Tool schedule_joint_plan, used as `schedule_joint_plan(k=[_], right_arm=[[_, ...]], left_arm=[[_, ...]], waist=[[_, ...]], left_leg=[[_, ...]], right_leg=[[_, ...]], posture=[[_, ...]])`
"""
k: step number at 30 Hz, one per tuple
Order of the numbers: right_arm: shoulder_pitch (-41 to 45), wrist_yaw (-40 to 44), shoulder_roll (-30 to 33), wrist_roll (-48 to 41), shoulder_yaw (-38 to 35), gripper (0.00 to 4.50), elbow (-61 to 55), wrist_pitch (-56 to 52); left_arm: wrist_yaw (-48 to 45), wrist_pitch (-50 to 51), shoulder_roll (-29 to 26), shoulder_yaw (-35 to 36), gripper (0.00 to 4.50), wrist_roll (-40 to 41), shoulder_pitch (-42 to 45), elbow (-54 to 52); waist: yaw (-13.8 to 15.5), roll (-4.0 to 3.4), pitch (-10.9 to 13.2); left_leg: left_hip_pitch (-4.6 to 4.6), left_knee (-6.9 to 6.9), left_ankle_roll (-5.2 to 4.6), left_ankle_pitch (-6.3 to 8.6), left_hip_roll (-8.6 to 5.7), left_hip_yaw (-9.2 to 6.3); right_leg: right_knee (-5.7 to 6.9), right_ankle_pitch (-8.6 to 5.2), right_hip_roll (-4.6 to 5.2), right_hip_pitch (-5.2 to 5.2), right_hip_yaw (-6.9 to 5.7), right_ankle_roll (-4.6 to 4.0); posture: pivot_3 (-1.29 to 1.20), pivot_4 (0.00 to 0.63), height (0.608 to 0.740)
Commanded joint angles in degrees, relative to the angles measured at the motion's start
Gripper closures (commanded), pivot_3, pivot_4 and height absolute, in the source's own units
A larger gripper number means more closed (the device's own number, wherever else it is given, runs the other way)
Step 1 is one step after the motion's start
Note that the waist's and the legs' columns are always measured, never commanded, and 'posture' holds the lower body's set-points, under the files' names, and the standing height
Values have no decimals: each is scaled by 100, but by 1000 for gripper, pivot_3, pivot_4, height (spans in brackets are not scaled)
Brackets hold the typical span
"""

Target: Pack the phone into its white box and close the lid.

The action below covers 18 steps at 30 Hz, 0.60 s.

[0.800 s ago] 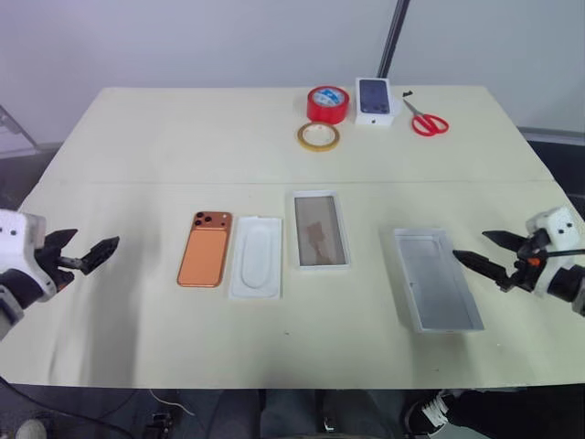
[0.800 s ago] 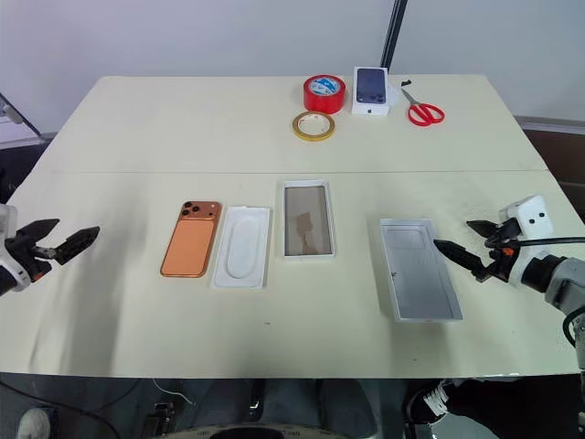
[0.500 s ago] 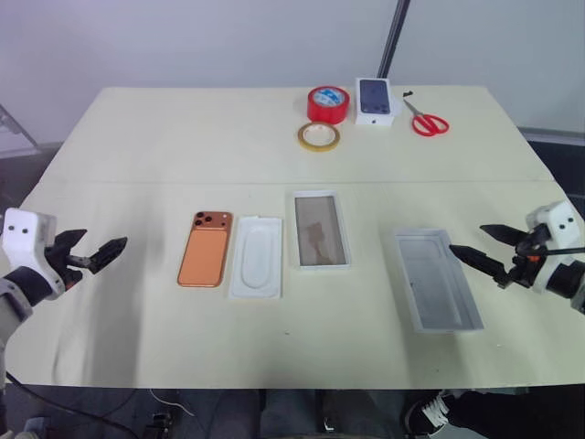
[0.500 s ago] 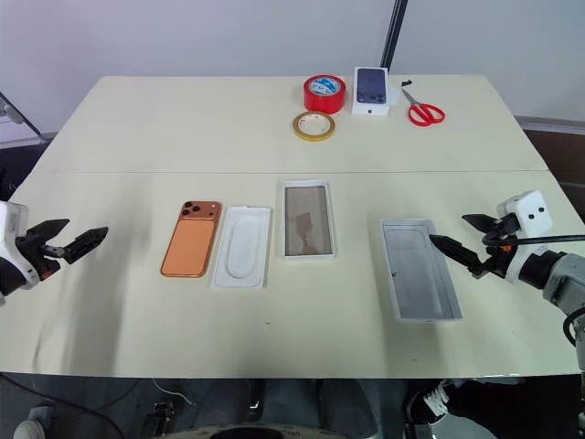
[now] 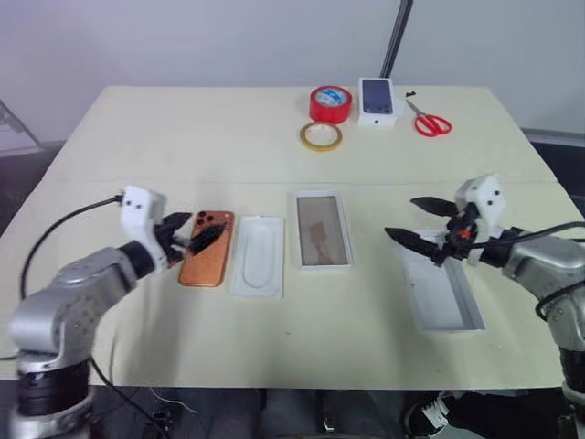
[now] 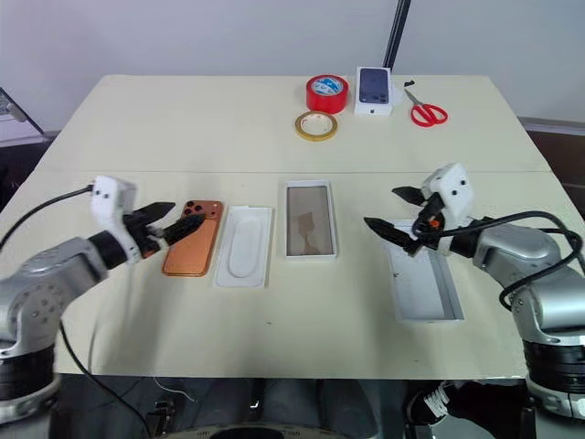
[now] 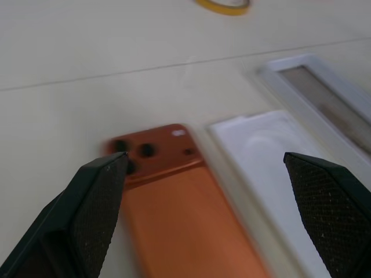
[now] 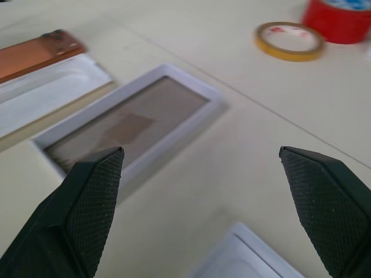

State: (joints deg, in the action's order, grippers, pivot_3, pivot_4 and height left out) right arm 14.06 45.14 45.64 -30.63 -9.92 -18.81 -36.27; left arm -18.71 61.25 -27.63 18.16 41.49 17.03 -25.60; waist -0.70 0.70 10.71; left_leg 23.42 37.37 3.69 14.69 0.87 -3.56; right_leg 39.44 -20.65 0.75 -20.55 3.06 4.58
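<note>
The table (image 5: 137, 128) is cream and carries everything. On its right half lies the lid (image 5: 439, 294), open side up, its near end close to the front edge. At the middle sits the box (image 5: 322, 230), brownish-grey inside, and just left of it the white insert (image 5: 258, 255) with its oval recess. Left of the insert lies the phone (image 5: 207, 249) — flat, back up, camera block toward the far side, close beside the insert and outside the box.

The left gripper (image 5: 190, 237) hangs over the phone's camera end, its two black fingers spread wide and holding nothing; from the wrist the phone shows between them. The right gripper (image 5: 422, 221) hovers above the far end of the lid, pointing toward the box — fingers wide apart too, empty.

Along the far edge stand a red tape roll (image 5: 330, 103), a small phone box (image 5: 377, 99), red scissors (image 5: 428, 121) and, nearer, a yellow tape ring (image 5: 321, 136).
</note>
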Motion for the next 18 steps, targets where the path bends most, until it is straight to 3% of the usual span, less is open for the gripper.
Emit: schedule_joint_plan(k=[1, 7, 18], right_arm=[[130, -19, -23, 24, 118, 14, -381, 65], [144, 57, 14, -7, 189, 14, -423, 73], [166, 296, 68, -128, 317, 14, -658, -84]], left_arm=[[833, 1250, 242, 76, 0, 324, 359, -411], [1539, 3026, 965, 630, 0, 693, 866, -535], [3065, 3125, 1185, 440, 0, 2307, 598, 9]], waist=[[-24, 0, -1], [-16, 0, 0], [13, 0, -1]], left_leg=[[0, 0, -1, 1, 0, 0], [-1, -1, -1, 1, 1, 1], [-2, 3, 0, 0, -1, 1]], right_leg=[[0, 0, 0, 0, 1, 0], [1, 0, -6, -1, -1, 0], [0, 0, -1, 2, 3, 0]], posture=[[0, 150, 740], [0, 150, 740], [0, 150, 740]])
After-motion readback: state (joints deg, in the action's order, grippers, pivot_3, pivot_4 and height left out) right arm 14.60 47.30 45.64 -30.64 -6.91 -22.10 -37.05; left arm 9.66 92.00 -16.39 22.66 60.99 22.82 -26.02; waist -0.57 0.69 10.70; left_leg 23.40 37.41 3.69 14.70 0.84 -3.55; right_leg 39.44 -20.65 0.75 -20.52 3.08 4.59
